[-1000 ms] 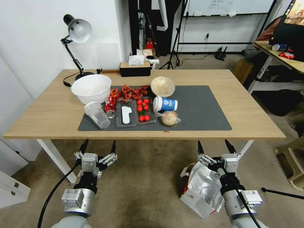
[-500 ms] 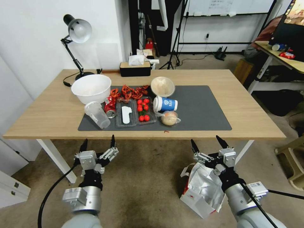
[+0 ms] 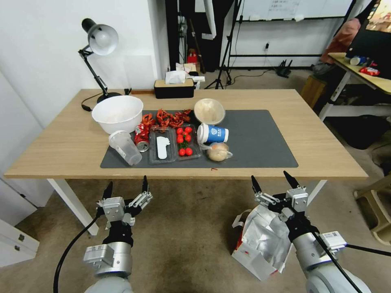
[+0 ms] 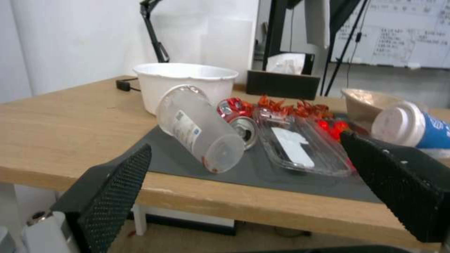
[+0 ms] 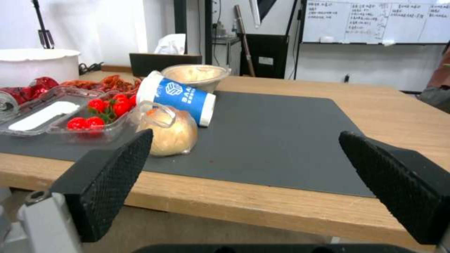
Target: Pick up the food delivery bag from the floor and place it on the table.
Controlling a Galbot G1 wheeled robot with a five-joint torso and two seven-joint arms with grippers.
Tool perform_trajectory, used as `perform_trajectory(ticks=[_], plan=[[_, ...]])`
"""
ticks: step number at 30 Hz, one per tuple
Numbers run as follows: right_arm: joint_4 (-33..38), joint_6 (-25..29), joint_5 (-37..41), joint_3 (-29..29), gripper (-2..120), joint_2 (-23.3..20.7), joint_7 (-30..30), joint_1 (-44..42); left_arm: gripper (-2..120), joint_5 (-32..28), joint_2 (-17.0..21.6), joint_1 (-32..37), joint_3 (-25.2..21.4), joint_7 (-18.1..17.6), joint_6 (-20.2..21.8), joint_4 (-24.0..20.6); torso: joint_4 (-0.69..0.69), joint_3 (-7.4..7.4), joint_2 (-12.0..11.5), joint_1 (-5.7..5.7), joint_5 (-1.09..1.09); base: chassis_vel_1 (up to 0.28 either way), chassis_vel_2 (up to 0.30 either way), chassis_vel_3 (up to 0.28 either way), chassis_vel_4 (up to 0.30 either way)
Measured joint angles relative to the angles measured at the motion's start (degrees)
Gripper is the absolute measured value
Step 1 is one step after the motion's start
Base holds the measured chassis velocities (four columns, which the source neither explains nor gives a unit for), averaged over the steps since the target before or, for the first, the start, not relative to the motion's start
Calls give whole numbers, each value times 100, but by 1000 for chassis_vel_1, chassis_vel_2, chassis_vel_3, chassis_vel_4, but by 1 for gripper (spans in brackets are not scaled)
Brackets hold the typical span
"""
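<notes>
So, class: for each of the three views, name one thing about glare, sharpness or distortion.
Head view: the table edges bow outward, wide-angle distortion. Left wrist view: soft throughout, and the white bowl washes out against the bright wall. Right wrist view: the blue cup is fairly crisp, while the whiteboard writing behind is unreadable.

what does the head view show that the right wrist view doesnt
Head view alone: the food delivery bag lying on the floor under the open right gripper, the open left gripper short of the table's near edge, and the lamp's head. Both: the whiteboard, the table, its grey mat, the blue cup on its side and the bagged bun.
</notes>
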Motion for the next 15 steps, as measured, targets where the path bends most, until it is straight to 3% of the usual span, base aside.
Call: perform_trajectory(ticks=[2,15], plan=[[-3,129,-13,14,100,12,-10,-67,100,-32,0,20,-19,-33,-198,85,0,0,0,0,-1,0,0,0,0],[-18,305,-66,27,100,126,-114,-191,100,-131,31,48,-29,-49,-423,175,0,0,0,0,-1,0,0,0,0]])
